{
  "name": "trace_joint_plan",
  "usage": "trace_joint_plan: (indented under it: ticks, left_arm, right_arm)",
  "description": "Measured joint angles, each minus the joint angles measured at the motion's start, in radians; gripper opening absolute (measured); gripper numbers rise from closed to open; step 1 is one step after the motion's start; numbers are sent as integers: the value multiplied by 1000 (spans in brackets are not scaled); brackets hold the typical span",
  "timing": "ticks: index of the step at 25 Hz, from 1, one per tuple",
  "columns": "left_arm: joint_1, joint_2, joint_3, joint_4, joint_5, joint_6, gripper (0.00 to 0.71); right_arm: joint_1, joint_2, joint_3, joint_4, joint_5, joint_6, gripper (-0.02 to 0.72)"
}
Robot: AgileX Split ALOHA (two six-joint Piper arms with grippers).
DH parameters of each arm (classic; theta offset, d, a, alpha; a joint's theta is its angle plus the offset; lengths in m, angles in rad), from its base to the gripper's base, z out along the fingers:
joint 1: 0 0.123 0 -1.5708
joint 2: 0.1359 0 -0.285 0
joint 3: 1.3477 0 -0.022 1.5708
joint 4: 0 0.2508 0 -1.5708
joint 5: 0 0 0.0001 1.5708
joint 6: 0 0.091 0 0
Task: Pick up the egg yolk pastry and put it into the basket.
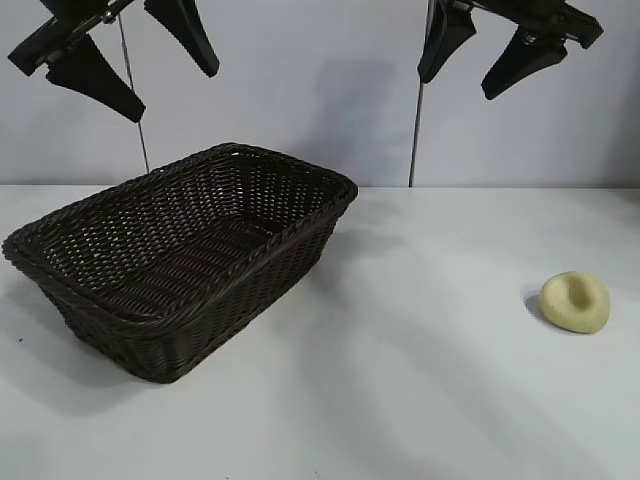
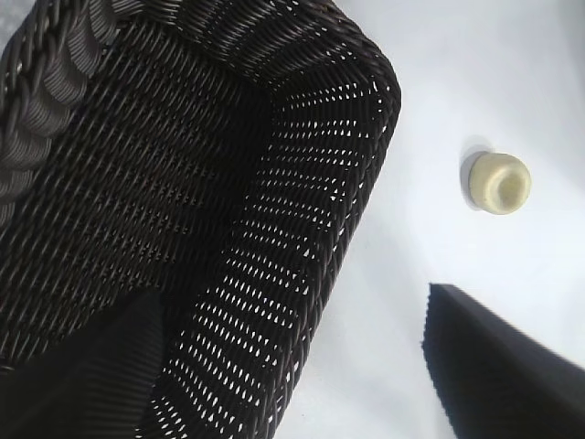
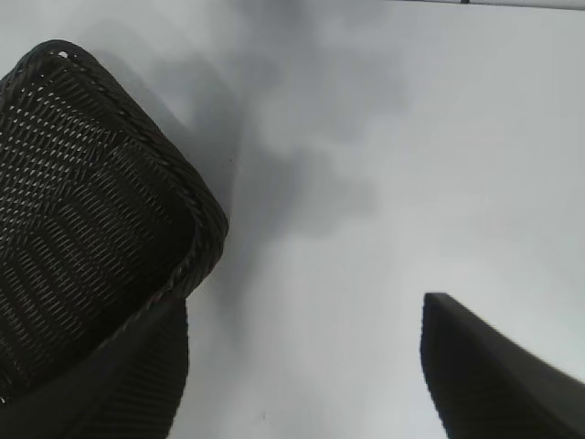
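The egg yolk pastry [image 1: 575, 301], a small pale yellow lump with a dimpled top, lies on the white table at the right. It also shows in the left wrist view as the pastry [image 2: 498, 181], apart from the basket. The dark brown wicker basket [image 1: 250, 240] stands at the left, with nothing inside; its rim [image 2: 366, 183] and a corner [image 3: 196, 219] appear in both wrist views. My left gripper [image 1: 170, 80] hangs high above the basket, open and holding nothing. High at the upper right, my right gripper [image 1: 460, 80] is open too, well above and left of the pastry.
The white table [image 1: 400, 380] spreads bare between basket and pastry. A pale wall stands behind, with two thin vertical rods [image 1: 416, 130] against it.
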Motion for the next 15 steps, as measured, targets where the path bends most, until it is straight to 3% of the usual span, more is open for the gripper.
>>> trace_joint_plan:
  ticks: [15]
  left_arm:
    - [0, 0, 0, 0, 13, 0, 571]
  right_arm:
    - [0, 0, 0, 0, 0, 0, 519]
